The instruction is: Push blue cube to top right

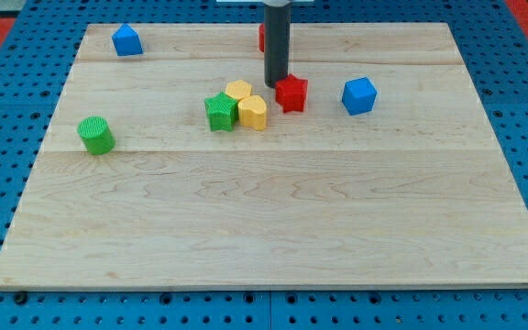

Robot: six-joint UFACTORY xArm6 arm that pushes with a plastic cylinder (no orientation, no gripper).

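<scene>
The blue cube (358, 95) sits on the wooden board (273, 211), right of centre in the upper half. My tip (275, 84) is at the end of the dark rod, to the cube's left, with a red star-shaped block (291, 93) between them. The tip stands just left of the red star, touching or nearly touching it. A second blue block (127, 40) lies near the top left corner.
A green star block (219, 111) and two yellow blocks (252, 112), (238, 90) cluster left of the tip. A green cylinder (95, 135) sits at the left. A red block (262, 37) is partly hidden behind the rod at the top edge.
</scene>
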